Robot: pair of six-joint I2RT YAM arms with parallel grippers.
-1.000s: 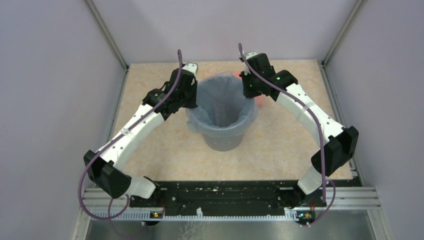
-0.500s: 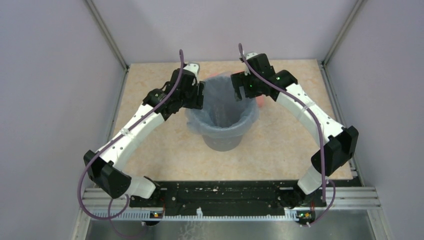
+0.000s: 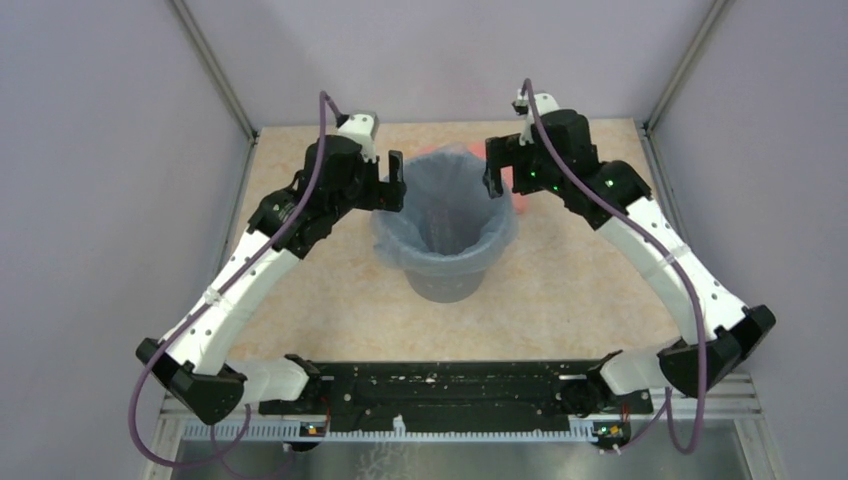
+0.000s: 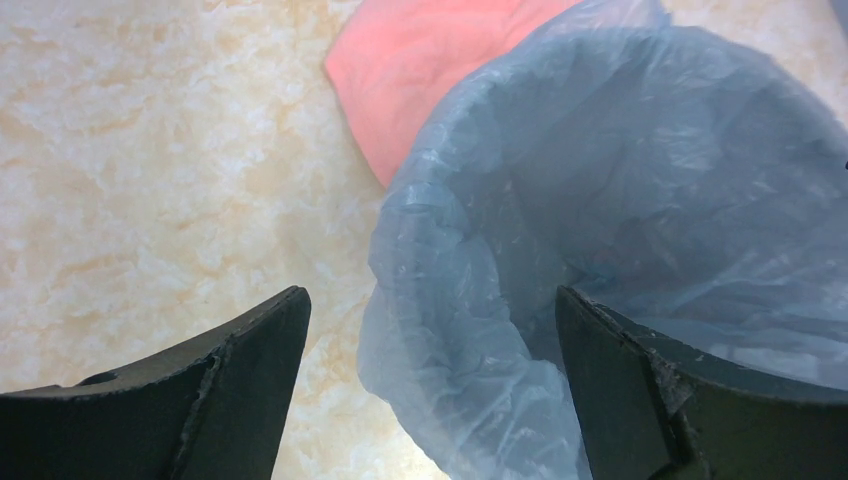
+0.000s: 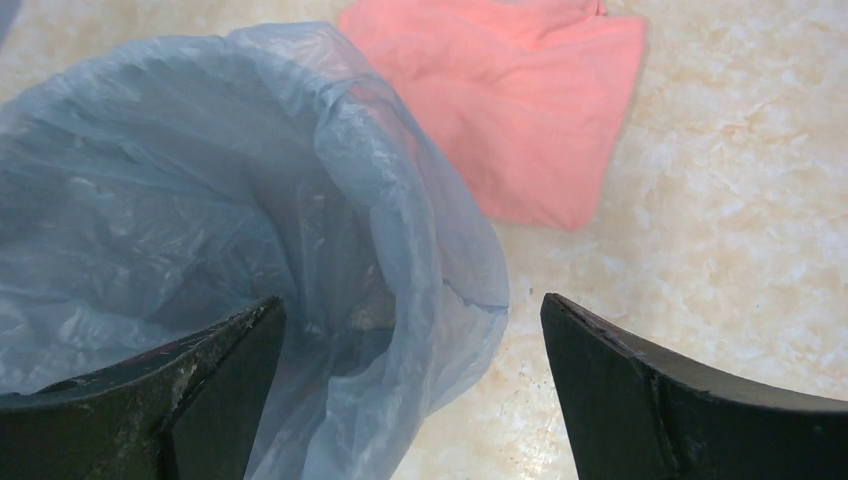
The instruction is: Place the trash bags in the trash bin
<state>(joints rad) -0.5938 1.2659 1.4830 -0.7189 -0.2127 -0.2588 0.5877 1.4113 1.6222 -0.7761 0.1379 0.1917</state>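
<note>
The grey trash bin [image 3: 445, 287] stands in the middle of the table. The pale-blue trash bag [image 3: 440, 190] lines it, with its crinkly rim folded out over the bin's edge. My left gripper [image 3: 390, 188] hovers open just above the bin's left rim. In the left wrist view the left gripper [image 4: 428, 295] has its jaws wide apart, with the bag [image 4: 650, 180] below them untouched. My right gripper [image 3: 497, 170] hangs open over the right rim. Seen from its own wrist, the right gripper [image 5: 411, 299] straddles the bag's edge [image 5: 150, 180] from above and holds nothing.
A salmon-pink folded piece [image 3: 519, 202] lies flat on the table behind the bin, plain in both wrist views [image 4: 420, 70] [image 5: 520, 100]. Grey walls close in the beige marbled tabletop [image 3: 320, 290] on three sides.
Both grippers have opened wide, let go of the bag's rim and lifted away from it. The bag stays draped over the bin.
</note>
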